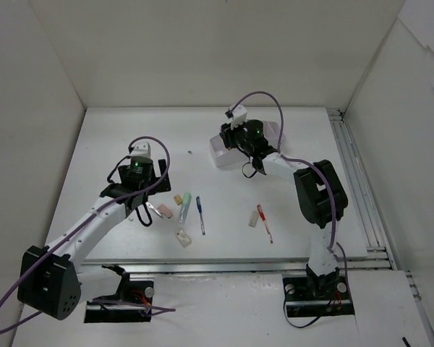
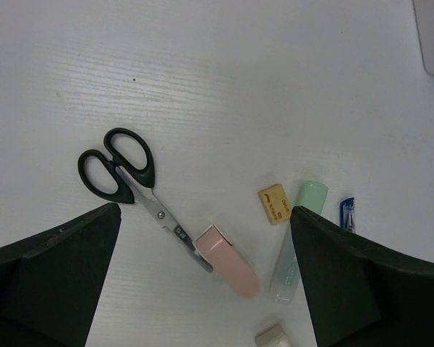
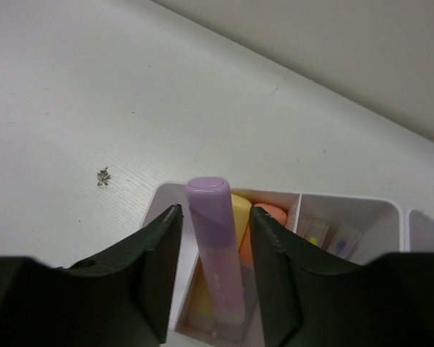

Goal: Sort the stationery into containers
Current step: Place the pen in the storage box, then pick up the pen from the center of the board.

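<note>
Left arm stretches forward, left gripper [image 2: 205, 213] facing down, jaws spread wide over black-handled steel scissors [image 2: 153, 206] lying on the white table [image 2: 202, 72]. Right arm bends back over the white plastic desk organizer [image 3: 351, 196]; right gripper [image 3: 215, 217] jaws closely flank an upright lilac marker [image 3: 215, 246] in its compartment, contact unclear.

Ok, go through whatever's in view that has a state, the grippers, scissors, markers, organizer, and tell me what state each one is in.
left gripper: open, empty.
right gripper: around the lilac marker; grip unclear.
lilac marker: capped, upright in the organizer.
scissors: blades shut, lying flat.
green-capped marker: capped, lying flat.
organizer: partly filled, holds yellow marker and orange marker.
</note>
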`<action>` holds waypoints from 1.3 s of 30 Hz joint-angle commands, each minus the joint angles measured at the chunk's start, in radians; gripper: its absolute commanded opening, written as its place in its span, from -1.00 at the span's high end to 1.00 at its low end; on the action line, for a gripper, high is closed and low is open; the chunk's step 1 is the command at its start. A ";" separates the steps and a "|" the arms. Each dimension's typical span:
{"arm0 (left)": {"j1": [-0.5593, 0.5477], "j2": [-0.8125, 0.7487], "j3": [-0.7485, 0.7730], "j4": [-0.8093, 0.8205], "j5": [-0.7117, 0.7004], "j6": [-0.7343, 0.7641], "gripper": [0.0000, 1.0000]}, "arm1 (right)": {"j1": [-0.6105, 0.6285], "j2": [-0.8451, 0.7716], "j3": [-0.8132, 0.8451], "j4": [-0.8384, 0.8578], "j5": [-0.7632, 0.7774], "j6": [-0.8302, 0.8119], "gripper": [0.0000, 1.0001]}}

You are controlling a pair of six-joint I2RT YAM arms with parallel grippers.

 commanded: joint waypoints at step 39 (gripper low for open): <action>-0.244 0.507 0.200 -0.053 0.101 -0.003 0.09 | 0.004 -0.987 -0.674 -0.200 0.397 0.204 -0.96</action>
